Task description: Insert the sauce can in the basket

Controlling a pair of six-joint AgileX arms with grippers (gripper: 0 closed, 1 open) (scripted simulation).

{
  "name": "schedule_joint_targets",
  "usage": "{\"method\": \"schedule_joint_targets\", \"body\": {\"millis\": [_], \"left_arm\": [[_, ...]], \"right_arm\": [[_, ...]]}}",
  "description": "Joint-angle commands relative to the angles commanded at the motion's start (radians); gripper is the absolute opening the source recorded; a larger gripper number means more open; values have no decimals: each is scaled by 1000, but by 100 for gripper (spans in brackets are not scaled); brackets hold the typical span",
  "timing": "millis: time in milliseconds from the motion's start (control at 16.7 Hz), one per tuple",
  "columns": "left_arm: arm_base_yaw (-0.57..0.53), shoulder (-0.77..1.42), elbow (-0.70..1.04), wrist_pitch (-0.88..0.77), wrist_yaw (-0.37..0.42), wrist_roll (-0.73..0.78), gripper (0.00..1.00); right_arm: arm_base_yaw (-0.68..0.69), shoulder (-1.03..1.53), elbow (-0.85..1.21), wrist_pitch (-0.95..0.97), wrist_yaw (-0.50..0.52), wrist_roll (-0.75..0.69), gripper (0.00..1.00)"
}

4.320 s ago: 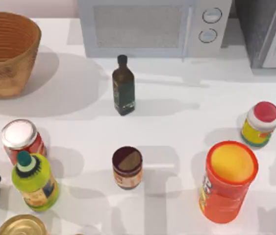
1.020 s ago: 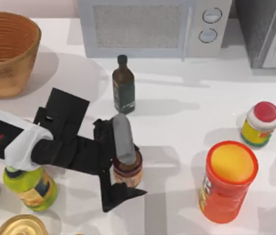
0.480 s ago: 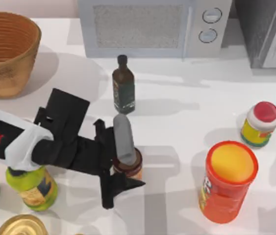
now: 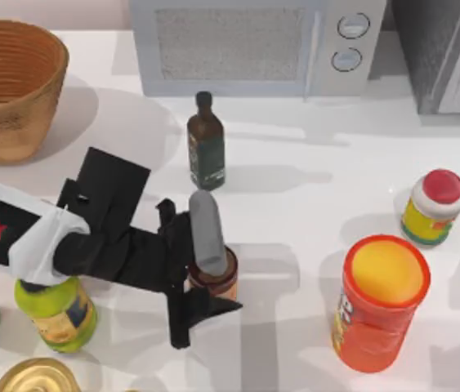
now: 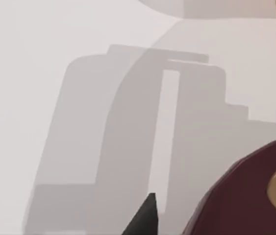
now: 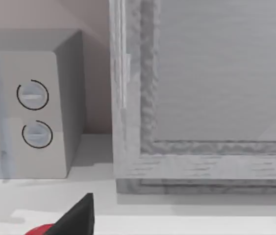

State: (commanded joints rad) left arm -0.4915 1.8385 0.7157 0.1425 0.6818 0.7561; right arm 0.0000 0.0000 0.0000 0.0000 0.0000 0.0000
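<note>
Near the table's front centre in the top view, our left gripper clamps the sauce can, far from the basket at back left; our left wrist view catches the can's maroon top; our right wrist view faces the microwave, its gripper's state unclear

Maroon top of the sauce can beside a dark fingertip, over shadowed table.
</note>
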Motion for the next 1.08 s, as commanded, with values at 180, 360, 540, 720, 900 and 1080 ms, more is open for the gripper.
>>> {"method": "schedule_joint_targets", "body": {"millis": [180,360,540,720,900,1080], "left_arm": [[0,0,0,0,0,0,0],[-1,-15,14,-12,-12,-12,0],[3,-104,110,-90,-90,-109,0],[48,-201,272,-216,-216,-271,0],[154,-223,471,-355,-354,-423,0],[313,-201,660,-502,-463,-534,0]], "right_arm": [[0,0,0,0,0,0,100],[0,0,0,0,0,0,100],[0,0,0,0,0,0,100],[0,0,0,0,0,0,100],[0,0,0,0,0,0,100],[0,0,0,0,0,0,100]]}}
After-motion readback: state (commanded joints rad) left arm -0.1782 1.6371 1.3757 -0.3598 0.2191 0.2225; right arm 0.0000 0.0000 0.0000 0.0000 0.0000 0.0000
